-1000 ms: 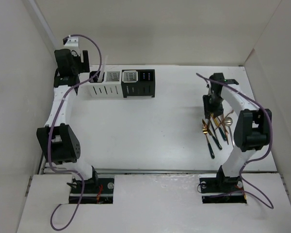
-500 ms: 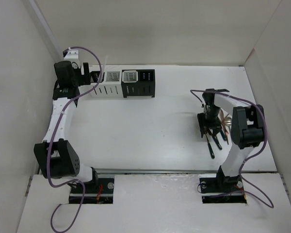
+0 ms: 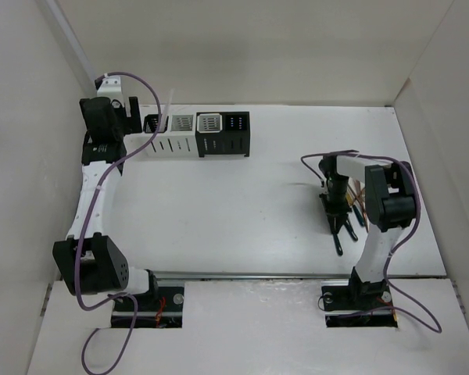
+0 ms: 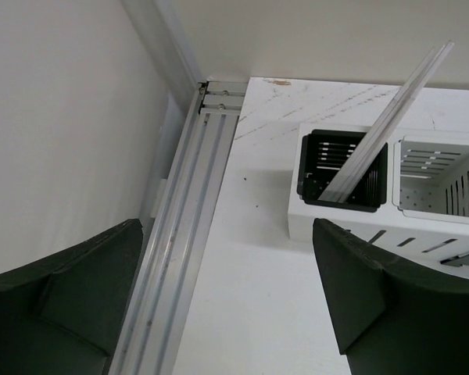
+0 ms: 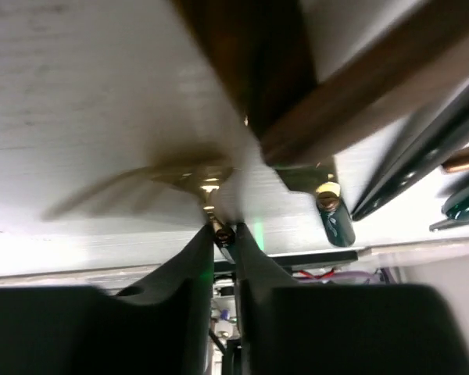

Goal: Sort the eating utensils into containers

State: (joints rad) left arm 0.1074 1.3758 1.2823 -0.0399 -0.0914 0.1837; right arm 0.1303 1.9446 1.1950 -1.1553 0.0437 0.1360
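The four containers [image 3: 197, 134] stand in a row at the back left. In the left wrist view a thin clear stick [image 4: 391, 117] leans in the leftmost caddy [image 4: 342, 168], with a white caddy [image 4: 445, 180] beside it. My left gripper [image 3: 137, 119] is open and empty just left of the row, its fingers [image 4: 70, 305] wide apart above the table. The gold and dark-handled utensils [image 3: 350, 223] lie in a pile on the right. My right gripper [image 3: 336, 211] is low over them, shut on the thin neck of a gold fork [image 5: 180, 176]. Dark handles [image 5: 422, 156] lie beside it.
An aluminium rail [image 4: 187, 234] runs along the left wall next to the caddies. White walls close in the table on the left, back and right. Purple cables [image 3: 144, 86] loop over both arms.
My right gripper has moved down and nearer onto the utensil pile and is now shut on a fork. My left arm has moved slightly towards the front of the table.
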